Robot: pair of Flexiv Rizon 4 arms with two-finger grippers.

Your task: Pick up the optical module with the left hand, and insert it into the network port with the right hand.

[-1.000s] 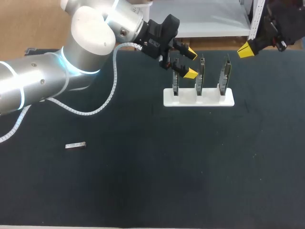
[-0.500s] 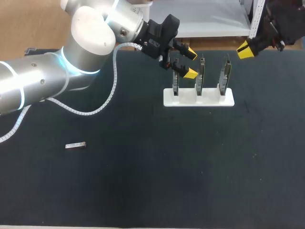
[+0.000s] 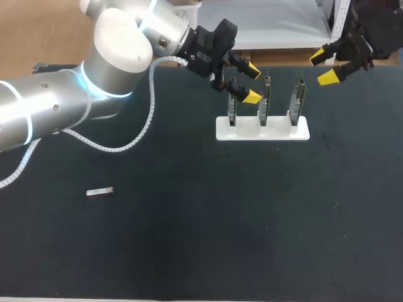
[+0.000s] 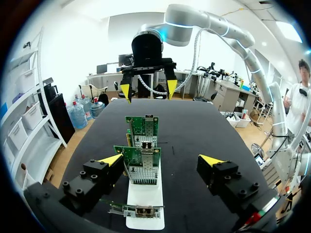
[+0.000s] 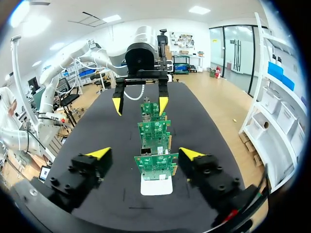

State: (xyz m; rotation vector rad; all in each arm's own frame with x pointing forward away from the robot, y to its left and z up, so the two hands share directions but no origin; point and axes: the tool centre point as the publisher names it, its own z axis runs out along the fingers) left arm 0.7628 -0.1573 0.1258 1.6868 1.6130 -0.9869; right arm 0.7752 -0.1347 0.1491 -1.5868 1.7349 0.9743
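Note:
The optical module (image 3: 99, 191), a small grey bar, lies on the black table far left of the cards, away from both grippers. Three green network cards stand upright in a white holder (image 3: 262, 128). My left gripper (image 3: 252, 83) hangs open just above the leftmost card (image 3: 232, 107), nothing in it. In the left wrist view the left gripper (image 4: 161, 160) has the row of cards (image 4: 141, 165) ahead between its open fingers. My right gripper (image 3: 322, 67) is open and empty, beyond the holder's right end. The right wrist view shows the right gripper (image 5: 145, 153) facing the nearest card (image 5: 156, 167).
Across the card row each wrist view shows the other arm's gripper: my right gripper (image 4: 148, 90) and my left gripper (image 5: 140, 104). The left arm's white cable (image 3: 148, 119) hangs over the table's back left. Bare black mat (image 3: 252, 220) fills the front.
My right gripper has gone from shut to open, its yellow tips spreading apart. The left arm, the cards and the module have not moved.

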